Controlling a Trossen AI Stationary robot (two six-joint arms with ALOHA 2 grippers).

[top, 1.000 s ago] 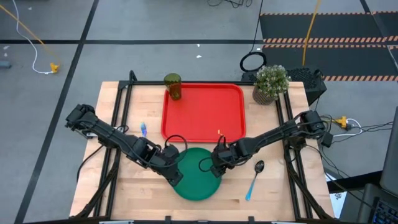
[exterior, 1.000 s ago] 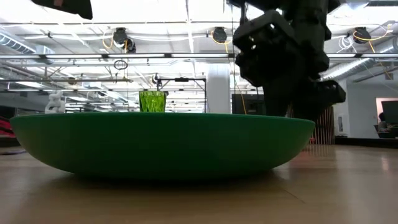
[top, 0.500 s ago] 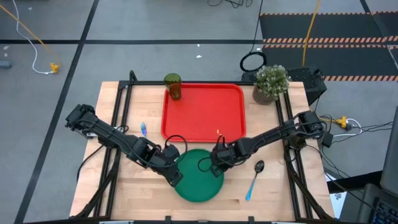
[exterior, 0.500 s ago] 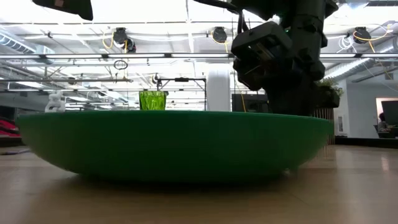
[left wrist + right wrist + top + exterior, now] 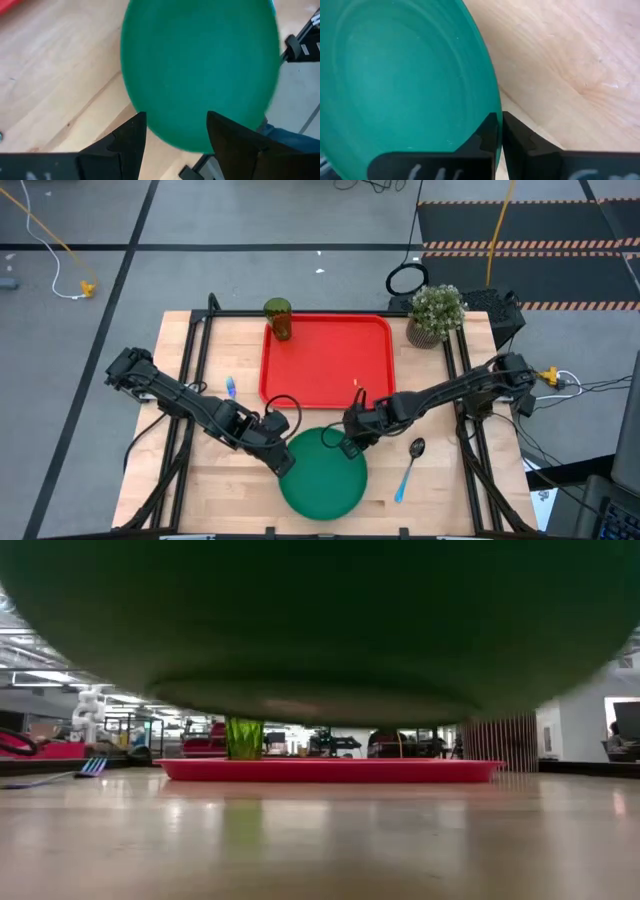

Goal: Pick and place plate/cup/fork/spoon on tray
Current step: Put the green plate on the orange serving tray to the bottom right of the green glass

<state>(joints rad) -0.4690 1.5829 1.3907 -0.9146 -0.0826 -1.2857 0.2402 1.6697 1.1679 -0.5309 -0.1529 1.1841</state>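
The dark-green plate (image 5: pixel 325 480) hangs above the table near its front edge; its underside (image 5: pixel 320 630) fills the top of the low view. My right gripper (image 5: pixel 349 443) is shut on its far-right rim. My left gripper (image 5: pixel 284 464) is open at the plate's left rim, both fingertips above the plate (image 5: pixel 185 145); I cannot tell whether it touches. The red tray (image 5: pixel 327 360) lies farther back, with the cup (image 5: pixel 278 319) upright at its far-left corner. The fork (image 5: pixel 231 387) lies left of the tray. The spoon (image 5: pixel 409 465) lies right of the plate. My right gripper pinches the plate's rim (image 5: pixel 487 107) between its two fingers (image 5: pixel 517 135), at the plate's far-right side. The fingers come slanting down from the table's far right. The plate is lifted clear of the table, roughly level, with the tray (image 5: pixel 330 770) showing under it.
A potted plant (image 5: pixel 436 313) stands at the table's far right corner, beside the tray. The tray's inside is bare red. Bare wood lies between the tray's near rim and the plate.
My right gripper has shut on the plate's rim and gone up. The plate has risen off the table and come slightly toward the near edge, so the low view now looks under it at the tray.
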